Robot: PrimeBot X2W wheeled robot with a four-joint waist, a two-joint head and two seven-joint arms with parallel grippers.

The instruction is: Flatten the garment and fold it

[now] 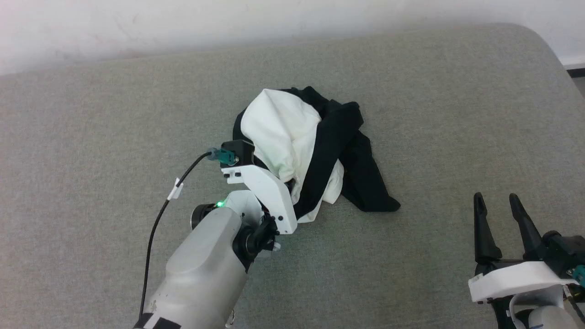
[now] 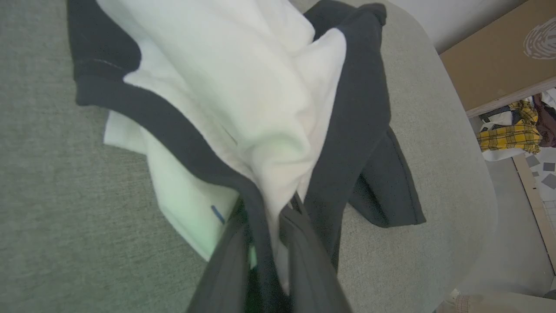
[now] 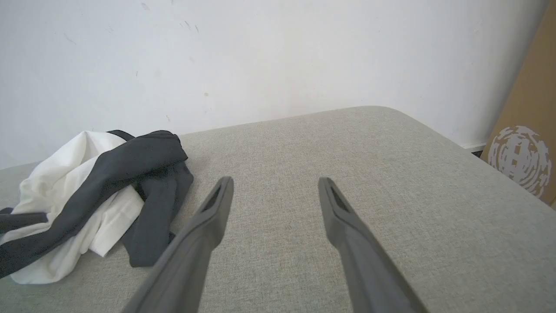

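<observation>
- the garment [image 1: 283,128] is being seen bunched in a heap near the middle of the grey cushion [image 1: 114,119], white body and black sleeves tangled. flattening is judged not done, folding not started.
- the left gripper [image 2: 269,217] is being pushed into the near edge of the heap. its fingers [image 2: 304,256] are still nearly together, with a fold of white and black cloth pinched between them.
- that pinch was probably taken so the pile could be lifted or pulled open for spreading, and is now starting to be let go. judgement only.
- the right gripper [image 1: 497,203] is being parked at the lower right, well apart from the shirt, fingers spread wide with nothing between them. it is likely being kept ready for a second edge.
- head view: the whole layout is being given, both arms plus the heap, but the left fingertips are being covered by the white wrist housing [image 1: 269,192] and the cloth.
- left wrist view: the pinch itself is being shown up close, plus a small blue mark [image 2: 217,214] on the white fabric. a cardboard box [image 2: 491,56] and a plaid cloth pile [image 2: 512,130] are being shown past the cushion's rounded corner.
- right wrist view: the open gap between the right fingers is being shown over bare cushion. the heap is lying off to that view's left, with the white wall [image 3: 260,56] behind.
- which part of the shirt is being gripped cannot be told.
</observation>
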